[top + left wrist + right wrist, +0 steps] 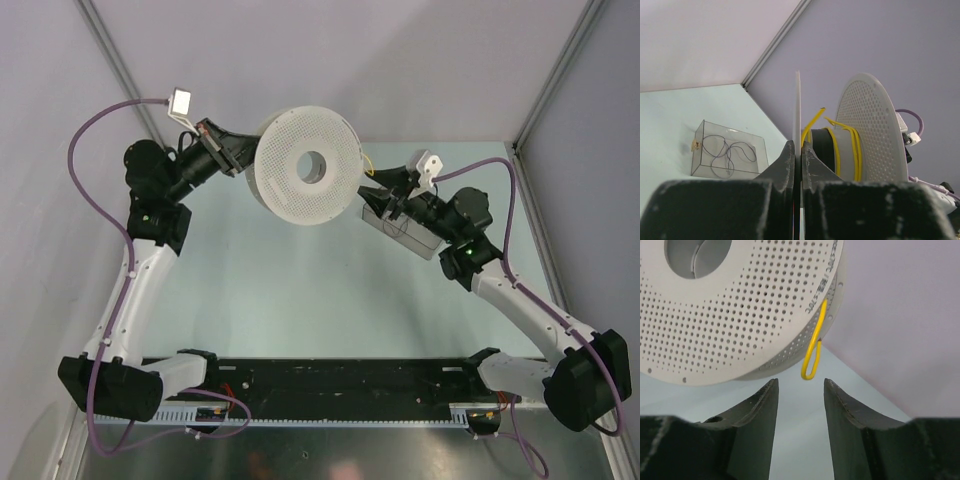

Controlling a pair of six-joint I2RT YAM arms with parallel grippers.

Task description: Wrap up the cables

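1. My left jaws clamp the flange of the white perforated plastic spool (290, 200), steadying it for winding
2. The thin yellow cable (857, 155) wraps its hub, one loop dangling
3. My right jaws, half open and empty, wait just below that loop

The cable (856, 150) is a thin yellow wire, wound in a few loose turns round the grey hub of a white perforated spool (290, 195), between its two discs. One free end (816, 116) sticks up and out past the hub (curved, not drooping). From the right wrist, a narrow hairpin loop (808, 377) of it hangs below the spool's rim, touching nothing beneath.
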